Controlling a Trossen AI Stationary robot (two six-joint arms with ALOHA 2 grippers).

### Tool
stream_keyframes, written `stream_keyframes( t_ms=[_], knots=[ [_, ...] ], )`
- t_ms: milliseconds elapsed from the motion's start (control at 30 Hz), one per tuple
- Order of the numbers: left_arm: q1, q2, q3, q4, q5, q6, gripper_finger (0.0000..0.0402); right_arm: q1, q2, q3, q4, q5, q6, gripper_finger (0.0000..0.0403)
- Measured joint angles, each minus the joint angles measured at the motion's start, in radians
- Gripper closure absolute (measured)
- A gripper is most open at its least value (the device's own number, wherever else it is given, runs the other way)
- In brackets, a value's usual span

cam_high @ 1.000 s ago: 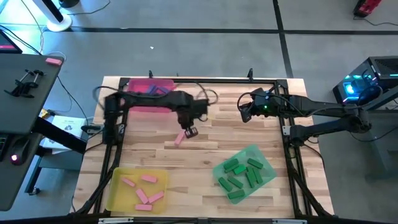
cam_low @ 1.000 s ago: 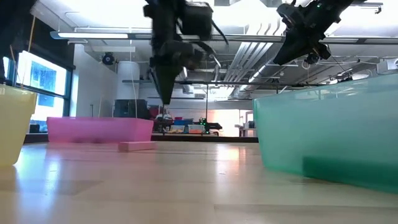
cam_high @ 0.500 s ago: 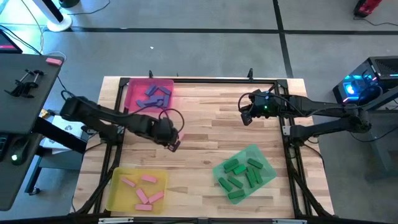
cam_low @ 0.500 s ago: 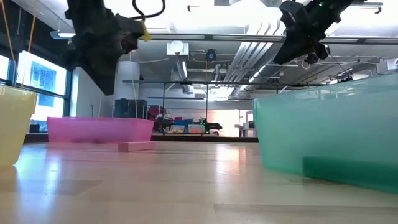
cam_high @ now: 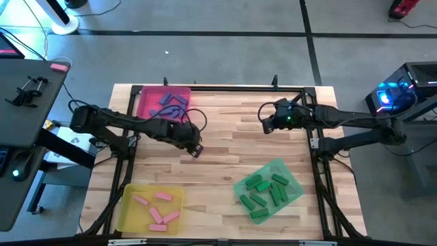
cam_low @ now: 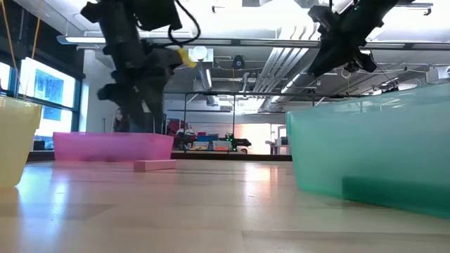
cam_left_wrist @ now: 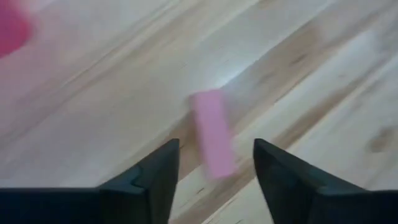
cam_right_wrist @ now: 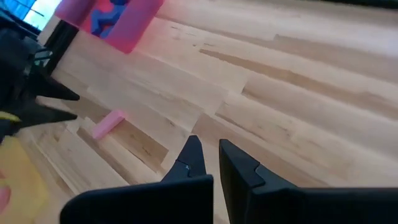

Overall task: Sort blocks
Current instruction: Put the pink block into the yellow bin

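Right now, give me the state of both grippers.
Left gripper: open, empty, over the loose pink block on the table.
Right gripper: shut, holding nothing, hanging above the table.

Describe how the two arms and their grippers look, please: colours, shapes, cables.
Both arms are dark, slim and jointed. The left gripper has two black, wedge-shaped fingers; a looped black cable runs near its wrist. The right gripper has similar black fingers, and a small green light glows on its wrist.

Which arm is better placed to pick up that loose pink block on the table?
Left, probably. The left gripper hangs right over the pink block, jaws open with the block between them. The right gripper waits far across the table with jaws shut.
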Motion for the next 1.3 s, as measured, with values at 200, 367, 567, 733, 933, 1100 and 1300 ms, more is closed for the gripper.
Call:
stream_keyframes(
  t_ms=[200, 367, 567, 733, 933, 1100, 1300],
  knots=[
    [0.008, 0.007, 0.001, 0.089, 0.033, 0.023, 0.0152, 0.015, 0.056, 0.0, -0.001, -0.015, 0.048, 0.0403],
    [-0.011, 0.053, 0.001, 0.076, 0.02, -0.009, 0.0136, 0.045, 0.115, 0.0, 0.0, -0.035, 0.038, 0.0403],
    [-0.024, 0.174, 0.028, 0.06, 0.057, -0.063, 0.0135, 0.096, 0.121, 0.0, 0.014, -0.028, 0.004, 0.0403],
    [-0.034, 0.278, 0.127, -0.013, 0.021, -0.078, 0.0135, 0.127, 0.057, 0.0, 0.007, 0.025, -0.03, 0.0403],
    [-0.038, 0.391, 0.177, -0.045, 0.005, -0.108, 0.0135, 0.138, -0.017, 0.0, -0.039, 0.027, -0.064, 0.0403],
    [-0.039, 0.428, 0.179, -0.054, 0.032, -0.109, 0.0153, 0.138, -0.055, 0.0, -0.055, 0.032, -0.111, 0.0403],
    [-0.067, 0.37, 0.174, -0.114, 0.024, -0.112, 0.0347, 0.138, -0.056, 0.0, -0.062, 0.038, -0.175, 0.0403]
  ],
)
